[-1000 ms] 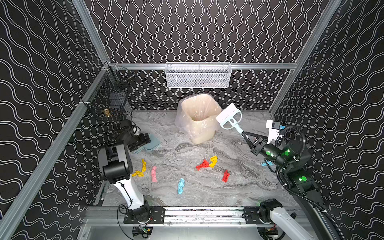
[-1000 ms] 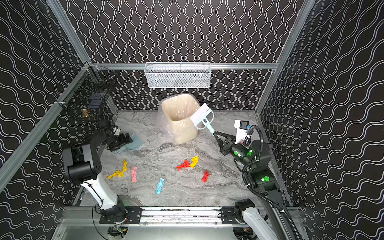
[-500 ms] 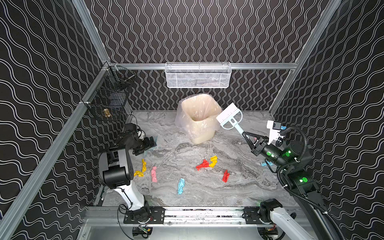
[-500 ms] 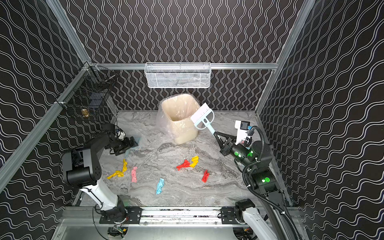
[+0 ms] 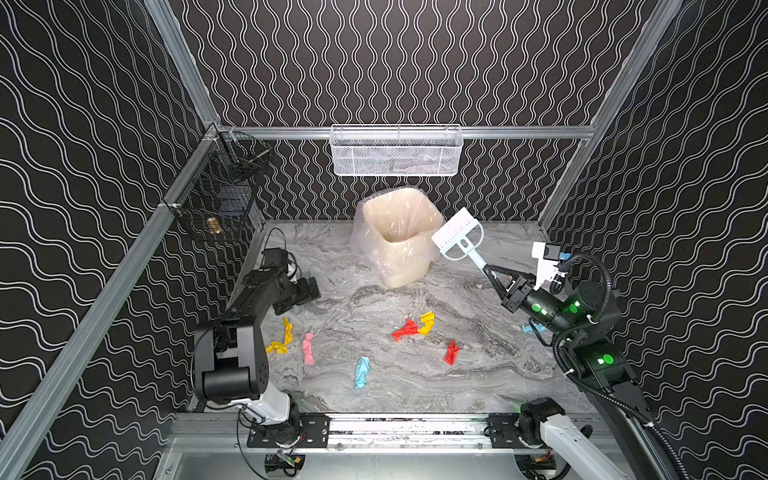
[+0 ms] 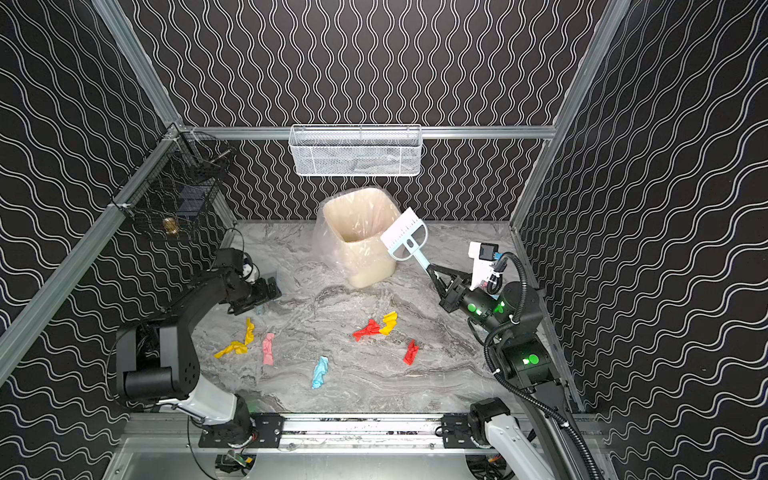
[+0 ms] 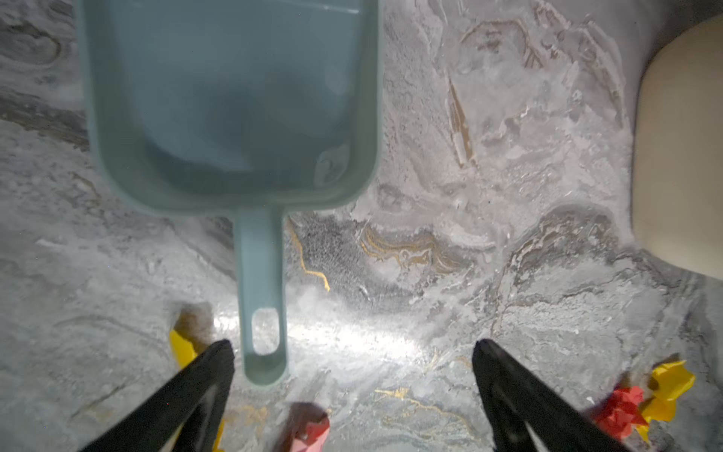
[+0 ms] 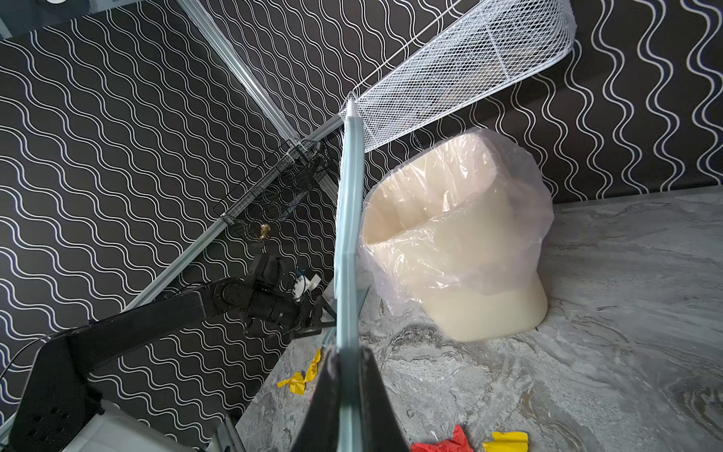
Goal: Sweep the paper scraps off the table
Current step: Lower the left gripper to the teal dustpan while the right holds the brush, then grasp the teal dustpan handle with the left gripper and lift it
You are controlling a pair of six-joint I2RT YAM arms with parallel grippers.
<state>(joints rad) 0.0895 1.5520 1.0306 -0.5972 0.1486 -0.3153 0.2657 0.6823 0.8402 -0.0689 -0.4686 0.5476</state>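
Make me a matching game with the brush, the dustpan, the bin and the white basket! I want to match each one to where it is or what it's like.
Things:
1 brush
2 dustpan
3 bin
4 white basket

Places and states:
A lined with a clear plastic bag
B hangs on the back rail
C held up by the shut right gripper
D lies on the table at the open left gripper

Pairs: 1-C, 2-D, 3-A, 4-B
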